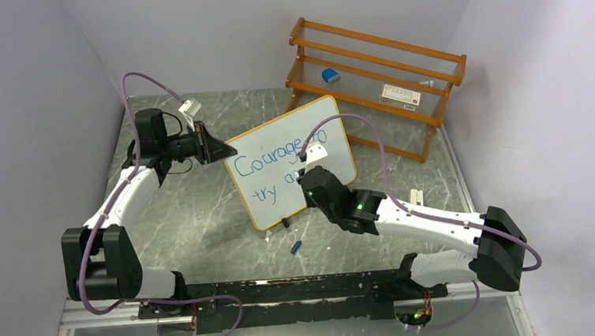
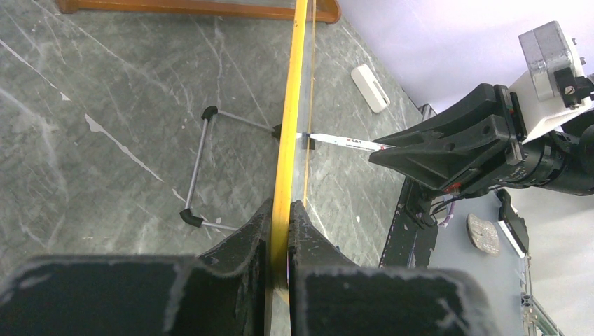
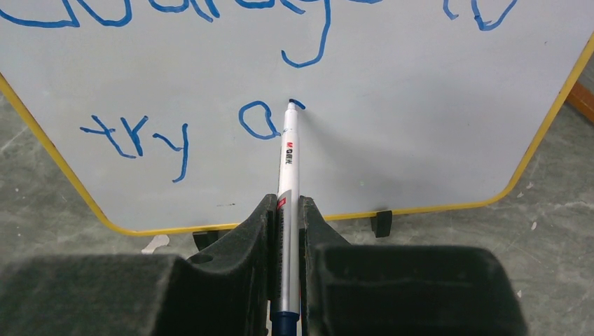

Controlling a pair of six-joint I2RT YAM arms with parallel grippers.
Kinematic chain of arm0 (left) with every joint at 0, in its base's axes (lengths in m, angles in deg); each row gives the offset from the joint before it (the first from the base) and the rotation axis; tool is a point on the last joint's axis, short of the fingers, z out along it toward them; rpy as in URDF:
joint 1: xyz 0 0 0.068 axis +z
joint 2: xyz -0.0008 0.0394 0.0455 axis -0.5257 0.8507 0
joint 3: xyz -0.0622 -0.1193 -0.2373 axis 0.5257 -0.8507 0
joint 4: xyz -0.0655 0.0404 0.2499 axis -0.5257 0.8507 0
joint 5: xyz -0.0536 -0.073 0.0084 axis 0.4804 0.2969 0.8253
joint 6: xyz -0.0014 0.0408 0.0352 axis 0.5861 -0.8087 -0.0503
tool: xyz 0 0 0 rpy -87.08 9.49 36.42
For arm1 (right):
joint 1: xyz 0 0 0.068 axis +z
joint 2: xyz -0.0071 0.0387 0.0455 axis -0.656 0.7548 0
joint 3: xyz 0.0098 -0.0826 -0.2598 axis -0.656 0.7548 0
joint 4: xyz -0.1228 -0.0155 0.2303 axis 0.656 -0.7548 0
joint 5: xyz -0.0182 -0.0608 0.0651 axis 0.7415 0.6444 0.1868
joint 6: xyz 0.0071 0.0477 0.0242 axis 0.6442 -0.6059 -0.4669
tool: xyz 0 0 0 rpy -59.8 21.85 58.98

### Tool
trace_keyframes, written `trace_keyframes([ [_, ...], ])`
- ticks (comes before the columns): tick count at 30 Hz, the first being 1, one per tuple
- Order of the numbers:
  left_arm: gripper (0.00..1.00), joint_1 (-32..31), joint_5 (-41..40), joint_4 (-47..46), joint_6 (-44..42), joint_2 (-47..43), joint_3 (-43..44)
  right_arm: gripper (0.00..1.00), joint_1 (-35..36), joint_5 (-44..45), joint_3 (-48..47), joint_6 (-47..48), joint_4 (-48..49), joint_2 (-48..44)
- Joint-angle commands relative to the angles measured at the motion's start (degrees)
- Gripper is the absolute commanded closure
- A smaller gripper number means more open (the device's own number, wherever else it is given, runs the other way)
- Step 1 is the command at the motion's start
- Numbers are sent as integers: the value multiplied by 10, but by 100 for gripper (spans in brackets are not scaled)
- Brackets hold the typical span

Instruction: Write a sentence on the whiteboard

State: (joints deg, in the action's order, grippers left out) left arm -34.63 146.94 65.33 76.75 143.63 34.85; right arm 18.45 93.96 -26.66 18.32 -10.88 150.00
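Observation:
The whiteboard point(image 1: 311, 123) stands tilted on the table's middle, its yellow-orange frame edge point(image 2: 293, 105) running up the left wrist view. My left gripper point(image 1: 212, 146) is shut on the board's left edge point(image 2: 280, 206). The sentence point(image 1: 270, 162) in blue reads "Courage to" above "try a" point(image 3: 140, 136), with a short new stroke after the "a". My right gripper point(image 1: 308, 179) is shut on a silver marker point(image 3: 288, 154). The marker's tip touches the board at that stroke. The marker point(image 2: 347, 143) also shows from the side in the left wrist view.
A wooden rack point(image 1: 379, 75) stands at the back right with a blue eraser point(image 1: 330, 75) and a white box point(image 1: 400, 94) on it. A blue cap point(image 1: 295, 247) lies in front of the board. A wire stand point(image 2: 199, 168) props the board from behind.

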Motion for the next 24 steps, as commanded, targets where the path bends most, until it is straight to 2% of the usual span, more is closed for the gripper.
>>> trace_keyframes([
  [1,95,-17,-47,42,-30,19,-5,100,-3,-20,-1,2,7,0],
  [24,95,-17,-47,42,-31,21,-5,100,-2,-20,5,-6,-49,4],
])
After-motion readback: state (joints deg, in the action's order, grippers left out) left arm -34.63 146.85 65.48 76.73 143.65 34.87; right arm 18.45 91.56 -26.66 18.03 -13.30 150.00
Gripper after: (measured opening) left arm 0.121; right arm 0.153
